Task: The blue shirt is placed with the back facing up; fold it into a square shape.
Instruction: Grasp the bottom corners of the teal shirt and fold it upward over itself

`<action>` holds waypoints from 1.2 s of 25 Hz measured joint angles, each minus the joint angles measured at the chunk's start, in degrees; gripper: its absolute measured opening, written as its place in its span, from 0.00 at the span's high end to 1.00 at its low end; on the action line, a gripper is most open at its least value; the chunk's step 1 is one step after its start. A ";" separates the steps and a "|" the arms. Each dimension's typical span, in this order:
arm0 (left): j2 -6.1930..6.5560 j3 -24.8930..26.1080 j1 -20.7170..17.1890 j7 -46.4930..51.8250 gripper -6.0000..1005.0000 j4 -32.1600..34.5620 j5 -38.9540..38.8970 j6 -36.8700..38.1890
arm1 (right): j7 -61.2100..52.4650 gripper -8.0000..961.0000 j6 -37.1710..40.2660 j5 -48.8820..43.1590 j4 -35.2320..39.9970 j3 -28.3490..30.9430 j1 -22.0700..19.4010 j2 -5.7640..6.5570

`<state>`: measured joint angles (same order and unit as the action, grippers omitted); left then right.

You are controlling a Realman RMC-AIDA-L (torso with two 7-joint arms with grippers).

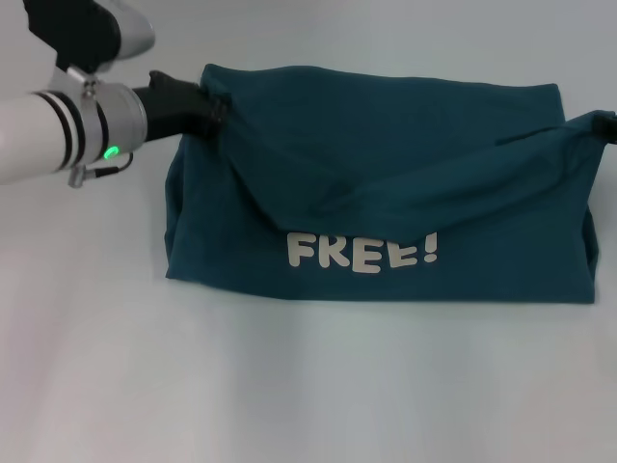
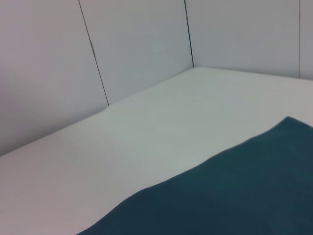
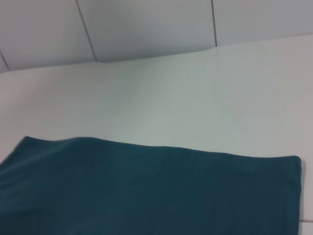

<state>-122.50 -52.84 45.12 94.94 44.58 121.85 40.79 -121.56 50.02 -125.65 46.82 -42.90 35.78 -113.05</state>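
Blue shirt [image 1: 386, 193], one piece, lies mid-worktop [image 1: 289, 386]. Your left gripper [image 1: 214, 111] fingers pinch its ten o'clock corner; your right gripper [image 1: 605, 125] at three o'clock meets cloth, grip impossible to judge.

A dark teal-blue shirt [image 1: 386, 183], plain apart from the white block letters "FREE!" [image 1: 363, 252] printed across its lower part. It lies on a pale, greyish-white bench [image 1: 289, 386] with no pattern. The left arm [image 1: 48, 125] is white with black rings and a small green light [image 1: 112, 151]; its claw [image 1: 207, 111] is black. The right claw [image 1: 605, 125] is black too. The walls [image 2: 137, 49] are pale grey panels divided by thin dark lines.
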 joint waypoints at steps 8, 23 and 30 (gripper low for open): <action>-0.81 0.03 0.76 -7.18 0.95 -5.85 -4.86 -4.41 | 0.49 0.91 -0.93 -0.70 -2.09 -0.24 0.85 -0.12; -1.25 0.11 -0.57 -10.12 0.93 -6.67 -8.10 -7.12 | 0.66 0.81 -1.93 -0.74 -2.85 -1.21 0.63 -0.42; -1.38 -0.19 -0.68 -10.36 0.80 -7.10 -8.38 -7.85 | 0.35 0.49 -1.99 -3.51 -2.78 -1.73 0.77 -1.02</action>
<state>-123.89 -53.03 44.44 84.58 37.48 113.47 32.94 -121.21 48.03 -129.16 44.04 -44.63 36.54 -114.07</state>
